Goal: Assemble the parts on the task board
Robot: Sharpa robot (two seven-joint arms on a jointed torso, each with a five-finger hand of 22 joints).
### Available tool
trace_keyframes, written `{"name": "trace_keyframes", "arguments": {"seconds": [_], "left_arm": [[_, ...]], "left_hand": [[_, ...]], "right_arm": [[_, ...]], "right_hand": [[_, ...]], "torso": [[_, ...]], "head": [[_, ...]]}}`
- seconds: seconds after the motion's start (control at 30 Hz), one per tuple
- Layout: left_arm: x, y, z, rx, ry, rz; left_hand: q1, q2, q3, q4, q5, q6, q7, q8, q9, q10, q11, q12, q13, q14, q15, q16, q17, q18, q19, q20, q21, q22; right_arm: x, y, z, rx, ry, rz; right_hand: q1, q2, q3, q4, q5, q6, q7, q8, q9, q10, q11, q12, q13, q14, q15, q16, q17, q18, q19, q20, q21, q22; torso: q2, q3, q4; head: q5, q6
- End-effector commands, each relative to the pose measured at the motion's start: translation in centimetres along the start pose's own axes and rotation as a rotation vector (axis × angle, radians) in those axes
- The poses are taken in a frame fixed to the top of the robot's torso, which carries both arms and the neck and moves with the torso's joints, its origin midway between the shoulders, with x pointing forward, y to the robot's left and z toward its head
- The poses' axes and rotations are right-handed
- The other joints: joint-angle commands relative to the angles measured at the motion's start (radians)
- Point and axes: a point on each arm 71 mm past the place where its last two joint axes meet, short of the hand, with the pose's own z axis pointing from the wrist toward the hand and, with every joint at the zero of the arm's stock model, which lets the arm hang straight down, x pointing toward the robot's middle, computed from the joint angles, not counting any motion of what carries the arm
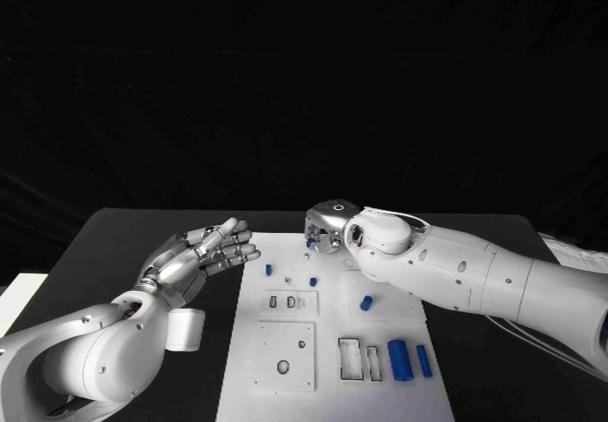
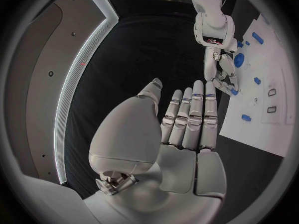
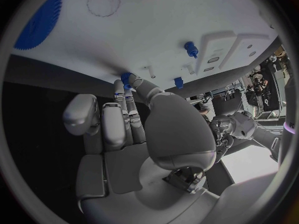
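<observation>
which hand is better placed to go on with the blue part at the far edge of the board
The right hand: its fingertips already close round the small blue part at the task board's far edge. The left hand hovers open beside the board, holding nothing.

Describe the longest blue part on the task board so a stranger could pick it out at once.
Start at the white task board in the middle of the black table. Go to its near right corner, beside two rectangular slots. Two blue bars lie there side by side; the one meant is the thicker, longer blue bar, nearer the slots, while its neighbour is thinner.
</observation>
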Motion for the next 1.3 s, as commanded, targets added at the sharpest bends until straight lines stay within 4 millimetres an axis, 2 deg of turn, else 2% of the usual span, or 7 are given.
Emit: {"name": "trace_keyframes", "arguments": {"seconds": [0.03, 0.13, 0.37, 0.73, 0.97, 1.17, 1.3], "left_arm": [[0.3, -0.1, 0.0, 0.004, 0.022, -0.012], [0.3, -0.1, 0.0, 0.004, 0.022, -0.012], [0.2, -0.1, 0.0, 0.002, 0.022, -0.012], [-0.1, -0.2, -0.1, 0.001, 0.013, -0.007], [-0.4, -0.4, -0.2, 0.003, 0.007, -0.004], [-0.5, -0.4, -0.2, 0.004, 0.006, -0.004], [-0.5, -0.4, -0.1, 0.004, 0.007, -0.004]], "left_hand": [[0.004, 0.009, -0.002, -0.006, -0.002, 0.0, 0.006, -0.006, -0.002, -0.005, 0.001, -0.006, -0.001, -0.006, -0.001, -0.003, -0.001, 0.003, -0.002, 0.003, -0.007, -0.001], [0.004, 0.009, -0.002, -0.006, -0.002, 0.0, 0.006, -0.006, -0.002, -0.005, 0.001, -0.006, -0.001, -0.006, -0.001, -0.003, -0.001, 0.003, -0.002, 0.003, -0.007, -0.001], [0.004, 0.009, -0.003, -0.007, -0.002, -0.001, 0.007, -0.008, -0.002, -0.007, 0.001, -0.006, -0.001, -0.007, -0.001, -0.006, -0.001, 0.003, -0.003, 0.004, -0.008, -0.002], [0.004, 0.009, -0.003, -0.008, -0.003, -0.001, 0.007, -0.009, -0.002, -0.008, 0.002, -0.007, -0.001, -0.008, 0.0, -0.007, -0.001, 0.003, -0.003, 0.004, -0.008, -0.003], [0.004, 0.009, -0.003, -0.008, -0.003, -0.001, 0.007, -0.009, -0.002, -0.008, 0.002, -0.007, -0.001, -0.008, 0.0, -0.007, -0.001, 0.003, -0.003, 0.004, -0.008, -0.003], [0.004, 0.009, -0.004, -0.008, -0.003, -0.002, 0.007, -0.01, -0.002, -0.01, 0.002, -0.007, -0.001, -0.008, 0.0, -0.008, -0.001, 0.003, -0.004, 0.005, -0.009, -0.003], [0.004, 0.009, -0.004, -0.008, -0.003, -0.002, 0.007, -0.01, -0.002, -0.01, 0.002, -0.007, -0.001, -0.008, 0.0, -0.008, -0.001, 0.003, -0.004, 0.005, -0.009, -0.003]], "right_arm": [[0.1, 0.0, 0.1, 0.01, 0.004, -0.03], [0.1, 0.0, 0.1, 0.01, -0.006, -0.024], [-0.2, -0.2, -0.1, 0.009, -0.046, -0.011], [-1.4, -1.5, -3.0, 0.002, -0.11, 0.018], [-2.6, -4.4, -6.6, 0.066, -0.136, 0.13], [-2.5, -7.9, -9.2, 0.177, -0.075, 0.253], [-2.0, -9.4, -10.0, 0.229, -0.024, 0.272]], "right_hand": [[-0.002, -0.015, 0.001, 0.008, 0.0, 0.001, 0.0, 0.002, -0.002, -0.001, 0.005, 0.001, -0.001, 0.031, -0.004, 0.001, -0.002, -0.015, -0.002, -0.006, 0.005, 0.001], [-0.008, -0.03, 0.005, 0.016, -0.002, -0.024, 0.01, -0.004, -0.007, -0.03, 0.014, -0.001, -0.004, 0.027, 0.003, -0.006, -0.015, -0.014, -0.01, -0.003, -0.001, -0.01], [0.001, -0.096, -0.055, 0.052, -0.017, -0.2, 0.041, -0.003, -0.033, -0.216, 0.05, 0.004, -0.004, 0.002, 0.032, -0.077, -0.124, 0.003, -0.056, 0.026, -0.065, -0.109], [0.043, -0.104, -0.136, 0.109, -0.013, -0.209, 0.037, 0.002, -0.028, -0.201, 0.045, 0.022, -0.001, 0.004, 0.029, -0.089, -0.143, 0.006, -0.058, 0.025, -0.077, -0.126], [0.035, -0.098, -0.135, 0.149, 0.017, -0.162, 0.03, 0.012, -0.023, -0.007, 0.017, 0.108, 0.031, 0.034, 0.009, -0.01, -0.022, -0.014, -0.006, 0.011, 0.001, -0.004], [0.004, -0.146, -0.247, 0.21, 0.064, -0.195, 0.0, 0.003, -0.028, 0.207, -0.026, 0.259, 0.156, 0.051, -0.027, 0.059, 0.077, -0.044, 0.06, -0.025, 0.112, 0.17], [0.035, -0.127, -0.384, 0.285, 0.101, -0.208, -0.007, 0.015, -0.024, 0.245, -0.032, 0.797, 0.733, 0.063, -0.029, 0.123, 0.182, -0.058, 0.081, -0.031, 0.161, 0.246]], "torso": [[0.0, -0.0006, -0.0001], [0.0, -0.0016, -0.0021], [0.0, -0.0011, -0.0021], [0.001, -0.0002, -0.0055], [0.002, -0.0005, -0.0153], [0.003, 0.0015, -0.029], [0.005, 0.0033, -0.0336]], "head": [[0.002, -0.003], [0.004, -0.002], [0.001, 0.0], [-0.001, 0.007], [-0.004, 0.014], [-0.004, 0.02], [-0.003, 0.02]]}}
